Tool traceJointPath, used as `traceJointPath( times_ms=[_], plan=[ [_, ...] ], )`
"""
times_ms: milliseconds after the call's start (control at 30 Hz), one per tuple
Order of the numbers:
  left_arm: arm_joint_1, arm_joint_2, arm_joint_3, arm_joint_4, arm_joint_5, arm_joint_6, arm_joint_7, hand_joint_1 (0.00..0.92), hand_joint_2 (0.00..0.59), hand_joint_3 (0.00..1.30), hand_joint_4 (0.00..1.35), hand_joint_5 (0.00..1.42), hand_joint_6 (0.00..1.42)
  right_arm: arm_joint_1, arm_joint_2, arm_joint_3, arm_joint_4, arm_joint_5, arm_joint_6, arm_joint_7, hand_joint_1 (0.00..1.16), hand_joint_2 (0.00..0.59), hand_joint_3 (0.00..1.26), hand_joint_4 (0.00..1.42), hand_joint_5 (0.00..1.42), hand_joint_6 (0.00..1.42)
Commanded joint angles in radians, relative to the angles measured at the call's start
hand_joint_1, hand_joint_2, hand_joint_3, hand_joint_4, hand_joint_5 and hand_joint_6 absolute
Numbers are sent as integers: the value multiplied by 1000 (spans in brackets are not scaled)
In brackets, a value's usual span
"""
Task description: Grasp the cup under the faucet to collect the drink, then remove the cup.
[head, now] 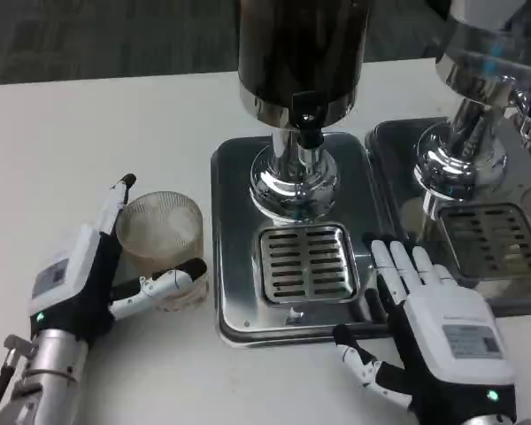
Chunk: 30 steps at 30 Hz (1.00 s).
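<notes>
The left robot hand (88,274) reaches around the cup (162,237) on the counter (88,124) beside the drip tray (305,263) — just starting to close on it. The right robot hand (425,323) rests released. Next — carry the cup under the faucet (308,128).

The cup (162,239) is standing on the table (88,124) just left of the dispenser's tray (239,168), with the left hand (97,266) reaching around it from the near left, one finger behind it and one before it. The faucet (308,133) is hanging above the tray, far of the drip grate (306,262). The right hand (425,319) is lying at the tray's near right edge. A second dispenser (478,106) is standing to the right, its own grate (491,241) lying before it.
</notes>
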Motion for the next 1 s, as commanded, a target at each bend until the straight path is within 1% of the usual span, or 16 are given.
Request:
traceJointPath(
  times_ms=[33,67,133,200,233,333,467,567,667,800,867,1000],
  plan=[
    [-18,-8,-18,22,10,11,8,204,6,0,53,378,574,5,7,-5,-15,3,9,-6,384,384,0,0,0,77],
    [-21,-8,-21,23,11,11,8,209,6,19,96,428,636,6,8,-5,-15,3,10,-6,383,384,0,0,0,78],
    [-24,-12,-24,25,10,11,14,236,3,114,208,544,780,6,9,-6,-15,4,10,-5,382,384,0,0,0,78],
    [-26,-14,-28,27,11,10,21,252,7,200,308,622,864,6,9,-7,-15,7,10,-1,381,384,0,0,0,79],
    [-27,-14,-29,28,11,10,23,281,13,245,362,662,905,5,9,-7,-14,7,9,0,381,384,0,0,0,79],
    [-19,-11,-39,22,26,8,70,333,26,349,493,765,983,2,8,-8,-12,9,9,1,382,381,0,0,0,79],
    [-1,-7,-46,13,40,8,150,385,48,450,598,857,1053,-3,6,-9,-7,14,7,4,386,378,0,0,0,81],
    [6,-7,-51,12,48,10,185,394,63,496,648,895,1075,-6,5,-10,-5,19,5,6,389,377,0,0,0,82],
    [21,-9,-57,3,59,15,246,401,69,519,677,922,1096,-9,0,-11,-3,24,2,10,390,376,0,0,0,84],
    [26,-15,-60,-1,73,28,304,418,76,554,698,956,1107,-16,-7,-11,0,30,0,13,393,377,0,0,0,90],
    [26,-15,-57,-4,76,31,326,412,81,561,714,961,1115,-19,-8,-11,2,32,0,13,395,379,0,0,0,92],
    [25,-15,-49,-11,78,34,359,432,86,573,722,981,1159,-23,-7,-11,5,33,1,11,399,382,0,0,0,95]
  ],
)
